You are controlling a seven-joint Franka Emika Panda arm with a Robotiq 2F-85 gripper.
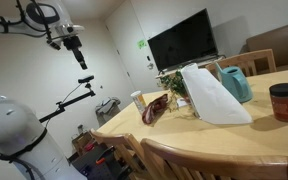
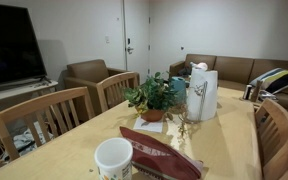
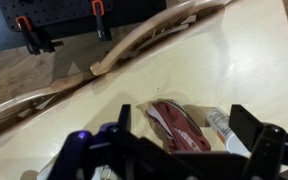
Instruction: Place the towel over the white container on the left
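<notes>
Got the gripper (image 3: 183, 114) hanging over the wooden table (image 3: 259, 60), jaws spread wide apart, clamped on nothing. Seeing one maroon towel (image 3: 179, 128) lying on the tabletop, framed between the fingers (image 3: 121, 122) in the wrist view. Counting one white cup (image 2: 114, 158) just beside that towel, one potted plant (image 2: 152, 97) farther along, then one tall white paper towel roll (image 2: 201, 95) with one teal pitcher (image 1: 235, 82) right behind it. Also spotting one red jar (image 1: 285, 102) near the paper towel roll, plus three wooden chairs (image 2: 39, 120) in an exterior view.

arm (image 1: 9, 125): white rounded shell, black bands | tool (image 3: 184, 125): black (small blue light on its body)
</notes>
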